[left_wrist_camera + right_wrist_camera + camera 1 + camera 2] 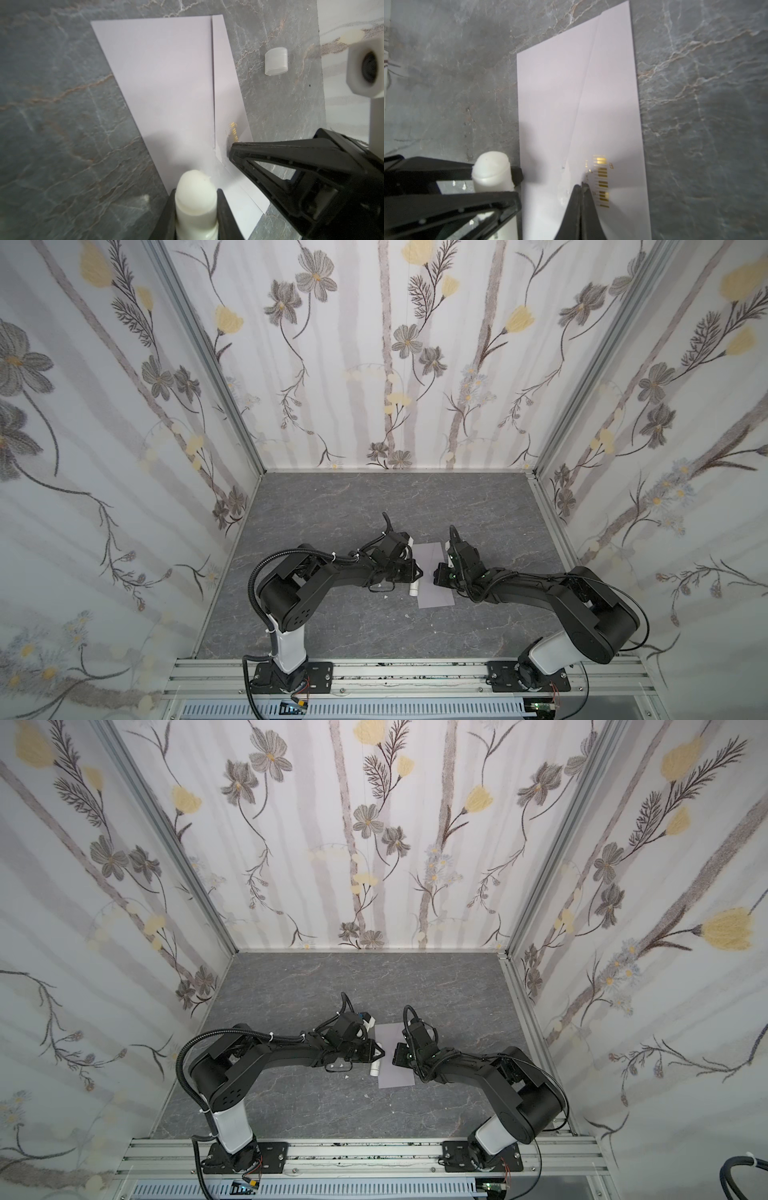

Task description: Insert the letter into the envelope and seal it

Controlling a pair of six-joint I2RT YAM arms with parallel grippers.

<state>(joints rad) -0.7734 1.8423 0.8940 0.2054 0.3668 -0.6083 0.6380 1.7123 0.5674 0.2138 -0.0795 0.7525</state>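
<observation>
The envelope (433, 574) is laid flat midway between the side edges of the surface (332, 510). A glue stick (491, 172) is gripped by the left gripper (196, 193) beside it. The closed right gripper (581, 187) is set on the envelope.

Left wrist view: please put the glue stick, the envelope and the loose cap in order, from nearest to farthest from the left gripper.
1. glue stick: clamped between the jaws of the left gripper.
2. envelope: flat on the table, right beyond the stick's tip.
3. cap: on the table, past the envelope's far long edge.
</observation>
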